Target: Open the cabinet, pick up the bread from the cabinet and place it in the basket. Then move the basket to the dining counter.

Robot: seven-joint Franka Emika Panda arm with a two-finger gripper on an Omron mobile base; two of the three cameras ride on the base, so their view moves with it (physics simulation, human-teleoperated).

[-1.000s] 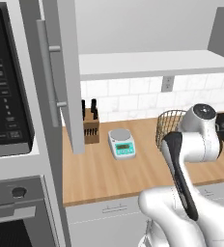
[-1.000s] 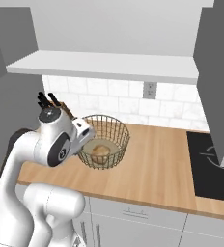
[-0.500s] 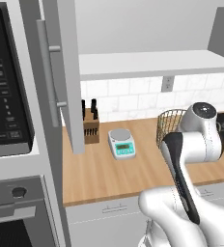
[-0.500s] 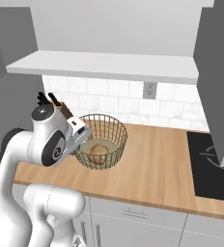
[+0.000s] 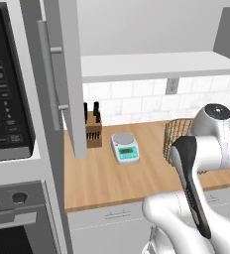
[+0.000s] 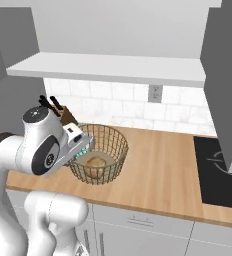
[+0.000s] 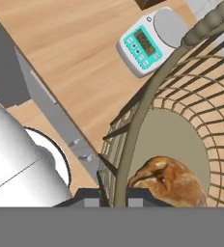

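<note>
One gripper (image 7: 115, 198) — jaws closed down on the rim wire of the basket (image 7: 181, 125), a finger on each side of it, as the hand view shows; in the right base view the hand (image 6: 77, 145) sits against the basket's near-left rim.

One basket (image 6: 100, 152), round tan wire mesh, standing upright on the narrow wood worktop (image 6: 158, 170) beneath the tile backsplash (image 6: 128, 107). In the left base view part of its mesh (image 5: 175, 135) shows behind the robot's arm.

One bread (image 7: 169, 182), golden-brown bun, lying on the basket floor just inside the gripped rim, well below the fingertips and not touching them; it sits low in the mesh in the right base view (image 6: 95, 165).

One kitchen scale (image 5: 124, 147), white with teal face, on the worktop left of the basket — apart from it (image 7: 150, 41).

One knife block (image 5: 91, 130), dark handles up, against the backsplash.

One cabinet door (image 5: 62, 74), swung open, long silver bar handle; white shelf (image 6: 108, 67) above the worktop.

One black cooktop (image 6: 220, 172) at the worktop's right end.
</note>
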